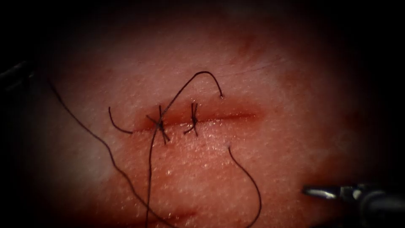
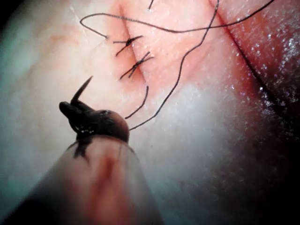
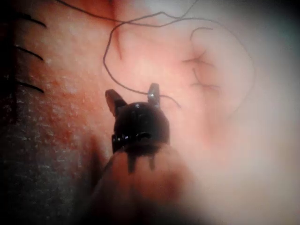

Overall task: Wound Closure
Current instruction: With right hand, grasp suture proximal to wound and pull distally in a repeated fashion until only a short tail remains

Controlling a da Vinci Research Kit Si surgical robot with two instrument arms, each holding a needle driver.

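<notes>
No text, label, brand, number or sign can be read anywhere in these views.

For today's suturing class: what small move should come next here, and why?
Probably bring the open, empty right tool toward the loose thread below the cut. A third pass crosses the cut untied beside two knotted stitches, while the left tool holds the needle clear of the tissue.
</notes>
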